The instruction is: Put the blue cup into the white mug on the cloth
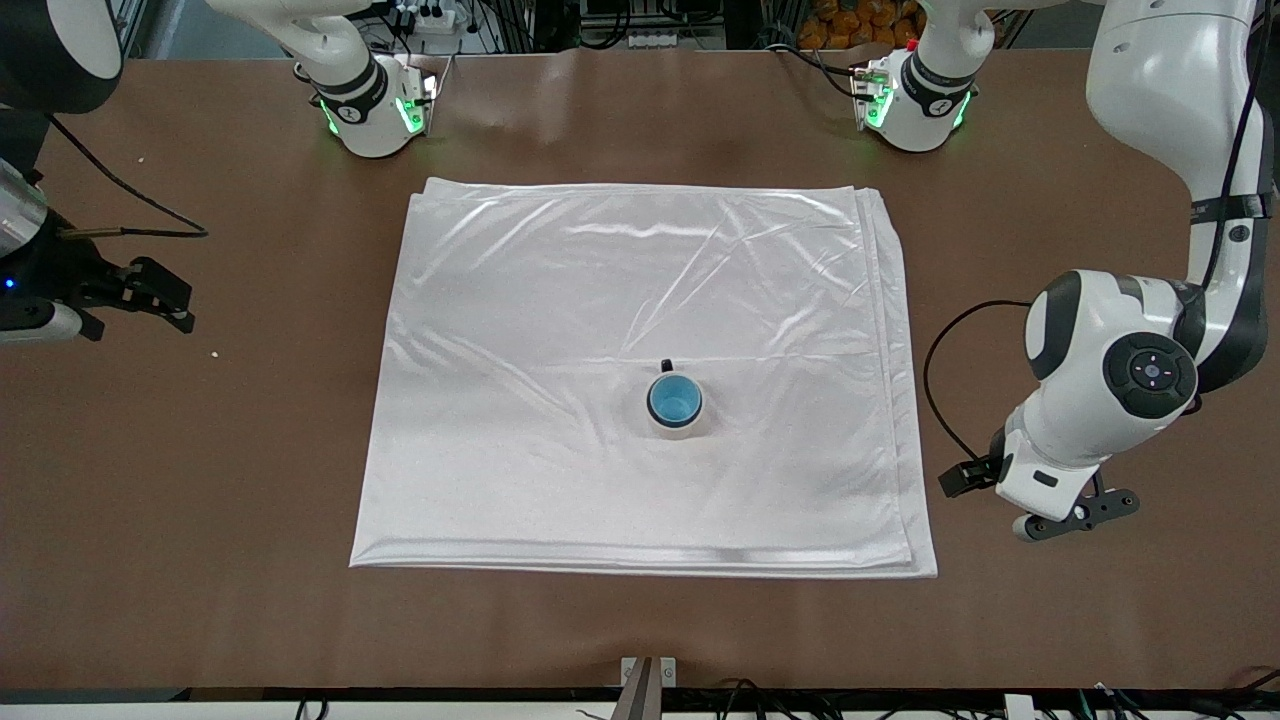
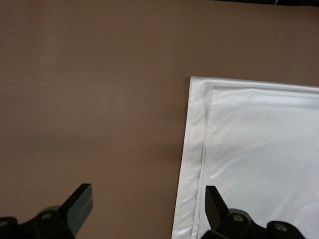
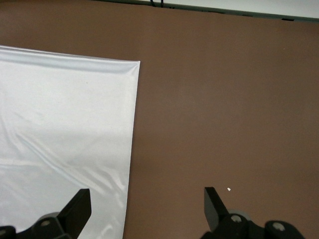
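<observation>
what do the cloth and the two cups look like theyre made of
The cloth looks like shiny white satin: bright sheen, soft creases, layered edges. The white mug seems glazed ceramic, though little shows. The blue cup nested inside looks smooth; plastic or ceramic, unclear.

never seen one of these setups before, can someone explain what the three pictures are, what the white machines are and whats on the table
The white machines are robot arms: two at the far edge of a brown table, and two reaching in from its left and right ends. The big picture comes from a high camera facing them. The other two come from small cameras on each reaching arm's wrist, looking down past its own two black fingers.

A large shiny white cloth lies spread on the table. On it stands a white mug with a dark handle, and a blue cup sits inside the mug.

The left gripper is over the cloth's edge at the left arm's end of the table, fingers open, holding nothing. The right gripper is over the cloth's edge at the right arm's end, also open and holding nothing. Neither arm touches the mug.
</observation>
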You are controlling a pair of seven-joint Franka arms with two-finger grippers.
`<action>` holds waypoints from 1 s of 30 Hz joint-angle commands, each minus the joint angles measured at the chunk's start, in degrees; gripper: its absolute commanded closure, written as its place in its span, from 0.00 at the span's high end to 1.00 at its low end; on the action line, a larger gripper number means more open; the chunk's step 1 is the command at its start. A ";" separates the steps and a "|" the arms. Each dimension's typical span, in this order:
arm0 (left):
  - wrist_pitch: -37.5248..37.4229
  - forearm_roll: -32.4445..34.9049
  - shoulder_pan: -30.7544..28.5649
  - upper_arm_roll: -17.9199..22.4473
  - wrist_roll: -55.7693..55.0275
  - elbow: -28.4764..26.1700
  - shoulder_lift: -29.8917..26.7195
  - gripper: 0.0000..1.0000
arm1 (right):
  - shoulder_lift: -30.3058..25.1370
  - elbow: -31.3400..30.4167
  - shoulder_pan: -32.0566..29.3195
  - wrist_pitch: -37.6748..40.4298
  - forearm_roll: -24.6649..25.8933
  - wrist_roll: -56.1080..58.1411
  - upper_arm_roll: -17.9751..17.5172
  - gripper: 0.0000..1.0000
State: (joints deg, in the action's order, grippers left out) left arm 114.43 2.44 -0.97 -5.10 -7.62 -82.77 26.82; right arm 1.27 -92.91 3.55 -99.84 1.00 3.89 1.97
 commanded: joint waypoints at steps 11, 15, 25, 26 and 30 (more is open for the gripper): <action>-15.62 -1.12 0.18 0.61 3.93 -2.75 -15.39 1.00 | -1.79 1.68 -1.97 3.16 -2.32 0.77 -0.12 1.00; -20.90 -1.12 0.18 0.61 4.11 -4.24 -19.61 1.00 | -1.88 1.51 -2.06 3.42 -2.32 0.68 -0.12 1.00; -26.10 -0.86 -0.43 0.79 11.49 -10.57 -28.93 1.00 | -1.97 1.33 -2.32 3.95 -2.76 0.68 -0.12 1.00; -26.10 -0.69 -0.43 0.79 11.58 -11.09 -29.54 1.00 | -1.97 1.33 -2.41 3.95 -3.02 0.68 -0.12 1.00; -26.10 -0.42 -0.52 0.79 11.58 -12.85 -31.21 1.00 | -1.88 1.33 -2.41 3.95 -3.64 0.59 -0.12 1.00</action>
State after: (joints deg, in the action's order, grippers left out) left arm 87.77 2.38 -1.09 -4.55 2.17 -90.74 -0.46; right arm 0.02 -91.36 1.99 -96.41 -1.13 3.89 2.13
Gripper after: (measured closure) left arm 0.000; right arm 0.000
